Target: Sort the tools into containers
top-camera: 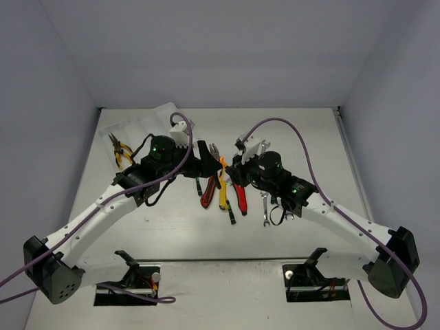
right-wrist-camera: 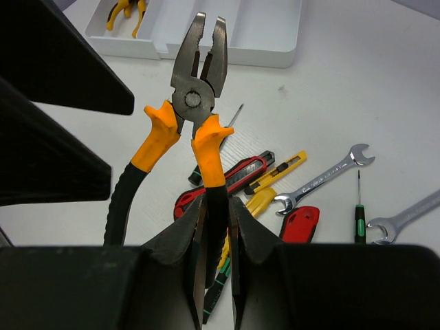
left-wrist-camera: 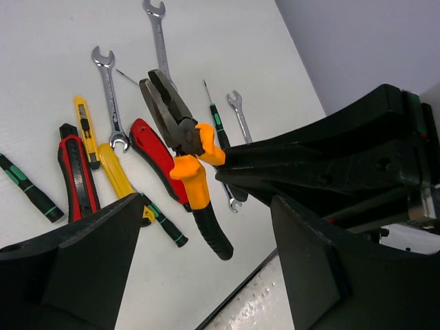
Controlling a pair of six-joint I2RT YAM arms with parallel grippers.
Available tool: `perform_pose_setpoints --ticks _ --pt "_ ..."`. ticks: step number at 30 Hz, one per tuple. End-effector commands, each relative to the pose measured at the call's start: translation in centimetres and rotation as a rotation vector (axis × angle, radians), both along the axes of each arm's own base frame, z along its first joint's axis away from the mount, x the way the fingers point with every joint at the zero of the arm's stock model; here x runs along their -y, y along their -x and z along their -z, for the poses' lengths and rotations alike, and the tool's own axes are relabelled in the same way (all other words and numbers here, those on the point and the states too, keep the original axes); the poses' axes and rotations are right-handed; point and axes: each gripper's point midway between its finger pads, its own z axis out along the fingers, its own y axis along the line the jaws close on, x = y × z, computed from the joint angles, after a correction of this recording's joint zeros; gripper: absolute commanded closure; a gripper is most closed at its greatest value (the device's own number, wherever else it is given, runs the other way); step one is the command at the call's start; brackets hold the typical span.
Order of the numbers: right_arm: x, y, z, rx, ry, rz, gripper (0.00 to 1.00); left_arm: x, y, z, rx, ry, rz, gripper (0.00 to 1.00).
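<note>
Pliers work occupied both arms near the table's middle. The right gripper had its fingers clamped together on one black grip of the steel-jawed, orange-and-black-handled combination pliers, which it held off the table with the nose pointing toward twelve o'clock in the right wrist view. The second handle hung free at about seven o'clock of the pivot. The left gripper stood just beside the tool at its nine o'clock in the top view, its black fingers spread wide apart on either side of the pliers, with nothing gripped.

The flat translucent white plastic tray lay at ten o'clock of the table, and a small yellow-handled pair of pliers rested in one of its compartments.

On the tabletop below the raised tool lay a red-and-black utility knife, a slim yellow utility knife, a silver open-ended wrench and a thin green-and-black screwdriver, close together, some overlapping.
</note>
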Motion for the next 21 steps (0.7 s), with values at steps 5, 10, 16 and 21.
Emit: perform_pose_setpoints --ticks 5,10,16,21 --pt "-1.3 0.1 -6.5 0.143 -0.173 -0.02 1.0 0.9 -1.6 -1.3 0.049 0.056 -0.051 0.43" --pt "-1.7 0.4 -6.9 0.149 -0.186 -0.033 1.0 1.7 -1.4 -1.0 0.049 0.064 -0.008 0.65" --pt "-2.1 0.4 -6.8 0.148 -0.19 -0.039 1.0 2.2 -1.3 -1.1 0.059 0.066 0.027 1.0" --pt "-1.9 0.0 -6.2 0.144 -0.176 -0.018 0.7 0.7 -2.1 -0.6 0.072 0.006 -0.034 1.0"
